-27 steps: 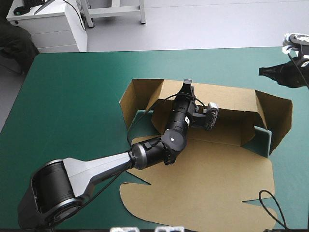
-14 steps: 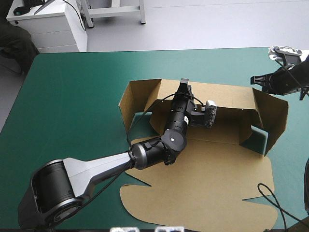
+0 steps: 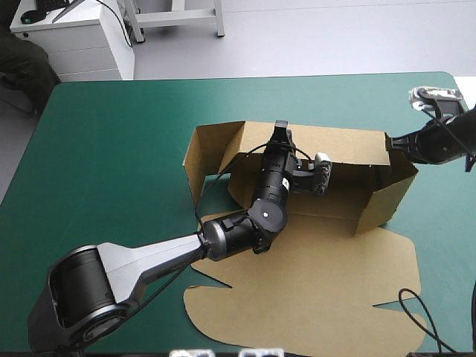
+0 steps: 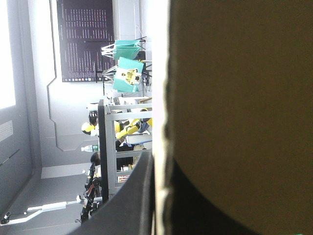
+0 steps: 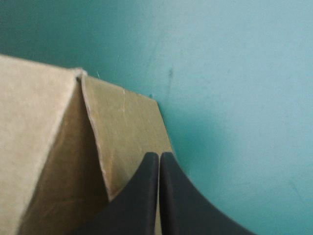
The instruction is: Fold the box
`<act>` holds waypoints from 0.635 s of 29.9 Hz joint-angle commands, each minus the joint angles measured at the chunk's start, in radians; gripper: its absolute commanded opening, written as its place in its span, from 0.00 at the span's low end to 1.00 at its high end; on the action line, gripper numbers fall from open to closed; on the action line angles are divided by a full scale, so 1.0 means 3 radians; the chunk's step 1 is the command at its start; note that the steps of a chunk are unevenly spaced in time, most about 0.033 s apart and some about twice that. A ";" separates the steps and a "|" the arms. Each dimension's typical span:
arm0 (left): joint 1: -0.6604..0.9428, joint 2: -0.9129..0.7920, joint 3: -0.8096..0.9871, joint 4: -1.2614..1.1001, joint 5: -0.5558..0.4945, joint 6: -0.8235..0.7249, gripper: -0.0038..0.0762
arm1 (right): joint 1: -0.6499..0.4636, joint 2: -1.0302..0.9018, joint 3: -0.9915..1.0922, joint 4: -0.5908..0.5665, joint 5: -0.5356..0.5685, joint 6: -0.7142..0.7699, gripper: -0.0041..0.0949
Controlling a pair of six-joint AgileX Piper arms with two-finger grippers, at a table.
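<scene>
The end flap (image 3: 387, 195) could have sprung back outward, I judged, because the right claw (image 5: 159, 160) only pressed on it. Its fingers were closed to one point and held nothing, with the tip against the flap's outer face. The left claw (image 3: 281, 135) was clamped on the top edge of the back wall (image 3: 349, 145), board between its fingers. The box (image 3: 312, 290) sat half raised on the teal-green table (image 3: 111, 149), ahead of the right claw, lid flat.
</scene>
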 commanded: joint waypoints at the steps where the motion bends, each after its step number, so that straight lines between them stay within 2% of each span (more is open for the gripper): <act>1: -0.0020 -0.0184 -0.0088 0.0161 0.0095 -0.0062 0.04 | -0.0008 -0.0298 0.0340 0.0163 -0.0374 -0.0175 0.04; 9: -0.0020 -0.0150 -0.0088 -0.0016 -0.0010 -0.0025 0.04 | -0.0008 -0.0753 0.1246 0.0912 -0.1180 -0.0753 0.02; 15: -0.0014 -0.0067 -0.0088 -0.0017 0.0002 -0.0025 0.04 | -0.0008 -0.1024 0.1655 0.1002 -0.1652 -0.1034 0.02; 19: -0.0014 -0.0007 -0.0088 -0.0027 0.0012 -0.0025 0.04 | -0.0008 -0.1143 0.1789 0.1037 -0.1778 -0.1211 0.02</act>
